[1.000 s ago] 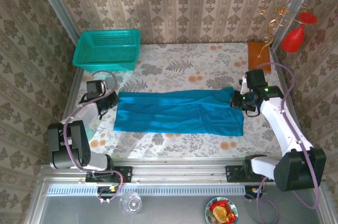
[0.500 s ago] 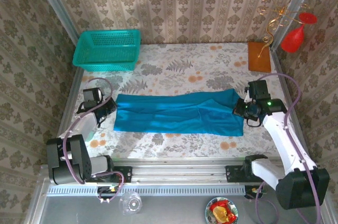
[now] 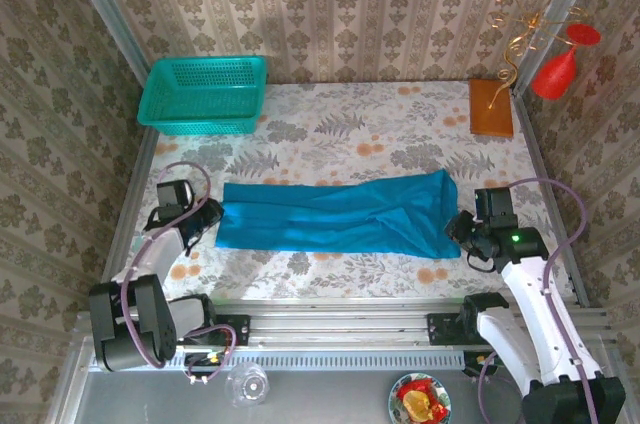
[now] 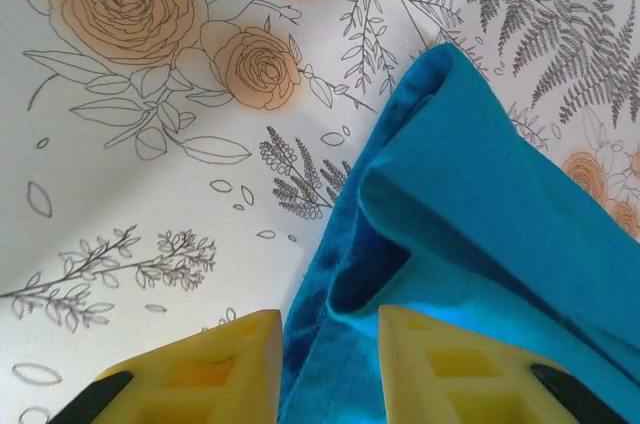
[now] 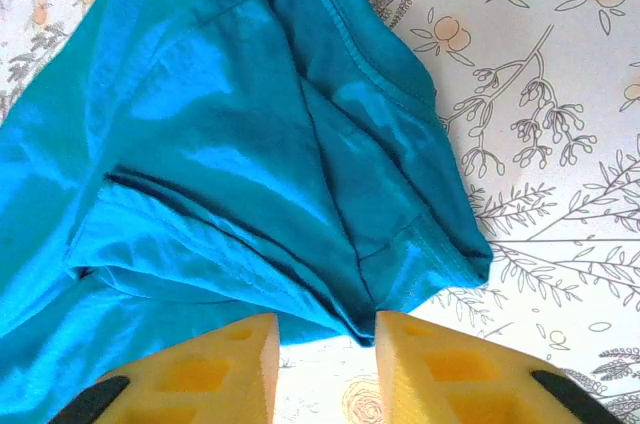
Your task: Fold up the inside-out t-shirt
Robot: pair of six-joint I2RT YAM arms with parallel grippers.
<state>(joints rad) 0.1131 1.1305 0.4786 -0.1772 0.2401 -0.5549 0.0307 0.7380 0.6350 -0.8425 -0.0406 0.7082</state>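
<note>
The inside-out t-shirt [image 3: 340, 216] lies flat across the flowered table [image 3: 350, 124] as a long teal strip folded lengthwise. My left gripper [image 3: 208, 216] sits at its left end. In the left wrist view its yellow fingers [image 4: 225, 364] stand apart, and the folded cloth edge [image 4: 480, 204] lies loosely in the gap of the gripper [image 4: 330, 359]. My right gripper [image 3: 458, 232] is at the strip's right near corner. In the right wrist view the gripper [image 5: 327, 354] is open. The hemmed corner of the shirt [image 5: 230, 144] lies just ahead of the tips, with bare table between them.
A turquoise mesh basket [image 3: 205, 94] stands at the back left. An orange-brown board [image 3: 490, 107] lies at the back right, with a red ornament [image 3: 558, 69] above it. A glass [image 3: 248, 384] and a plate of food [image 3: 420, 399] sit below the arm bases.
Both grippers were shut on the shirt's ends and have now opened and let the cloth go. The right arm has drawn back toward the near edge, and the strip has become narrower.
</note>
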